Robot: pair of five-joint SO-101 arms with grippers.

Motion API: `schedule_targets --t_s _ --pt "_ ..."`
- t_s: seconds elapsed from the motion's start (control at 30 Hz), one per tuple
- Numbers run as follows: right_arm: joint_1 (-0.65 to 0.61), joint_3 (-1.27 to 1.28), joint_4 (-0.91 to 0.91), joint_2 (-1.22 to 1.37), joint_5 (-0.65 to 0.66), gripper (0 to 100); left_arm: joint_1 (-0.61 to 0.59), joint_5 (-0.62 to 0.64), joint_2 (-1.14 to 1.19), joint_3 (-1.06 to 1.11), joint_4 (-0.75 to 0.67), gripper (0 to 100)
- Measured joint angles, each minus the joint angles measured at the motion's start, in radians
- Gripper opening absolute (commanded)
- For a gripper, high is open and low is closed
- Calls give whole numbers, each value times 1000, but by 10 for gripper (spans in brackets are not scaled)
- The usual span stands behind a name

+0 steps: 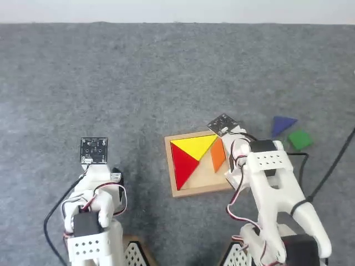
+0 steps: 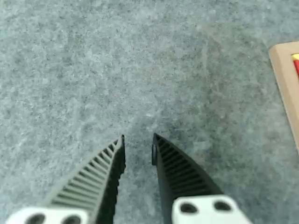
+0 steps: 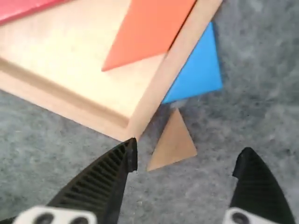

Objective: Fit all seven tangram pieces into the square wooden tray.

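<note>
The square wooden tray (image 1: 178,192) lies at table centre and holds a red triangle (image 1: 182,163), a yellow triangle (image 1: 195,145) and an orange piece (image 1: 218,154). My right gripper (image 3: 187,161) hangs open just over the tray's right side, straddling a small tan triangle (image 3: 173,142) on the carpet. A light blue triangle (image 3: 196,70) lies against the tray's outer wall (image 3: 182,51) beside it. A dark blue triangle (image 1: 283,124) and a green square (image 1: 300,139) lie farther right. My left gripper (image 2: 138,144) rests over bare carpet left of the tray, slightly open, holding nothing.
Grey carpet (image 1: 138,83) covers the whole table. A cable (image 1: 333,163) runs along the right edge. The tray's corner (image 2: 285,70) shows in the left wrist view, far from that gripper.
</note>
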Motion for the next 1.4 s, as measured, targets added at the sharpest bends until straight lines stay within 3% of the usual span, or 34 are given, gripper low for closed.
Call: schedule_targets --t_s 0.3,0.47,0.63,1.4 --pt "26 -31 -43 140 25 327 0 0 0 0 0 93" --pt "41 -66 -43 201 26 254 0 0 0 0 0 93" --pt "92 -78 -57 249 28 252 0 0 0 0 0 93" --pt "138 -68 -69 244 150 232 0 0 0 0 0 93"
